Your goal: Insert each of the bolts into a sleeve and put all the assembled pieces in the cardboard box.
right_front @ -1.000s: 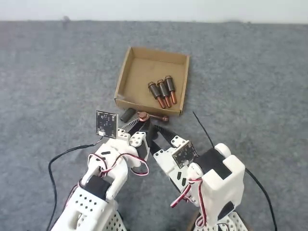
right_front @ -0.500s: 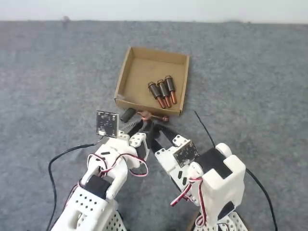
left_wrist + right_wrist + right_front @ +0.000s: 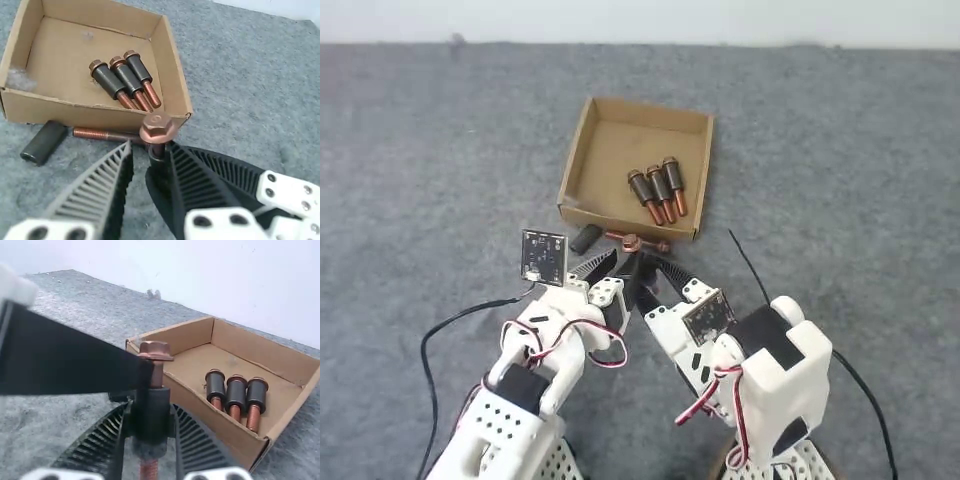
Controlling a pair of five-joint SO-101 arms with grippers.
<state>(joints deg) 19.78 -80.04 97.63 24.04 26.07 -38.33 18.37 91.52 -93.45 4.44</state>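
Bolt shank hides inside sleeve gripped by right hand.

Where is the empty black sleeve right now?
High view: the empty sleeve lies just outside the near wall of the cardboard box, towards the robot's left, beside a loose bolt.

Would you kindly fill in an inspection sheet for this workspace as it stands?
Surface: grey carpet.
Job's things: cardboard box holds three sleeved bolts; loose sleeve and loose bolt lie outside its front wall.
Clutter: nothing seen.
Grippers: right claw shut on a sleeve with a bolt upright in it; left claw open beside that bolt.
Cables: black cables beside each arm; red and white wires on both.
Surroundings: white wall behind.
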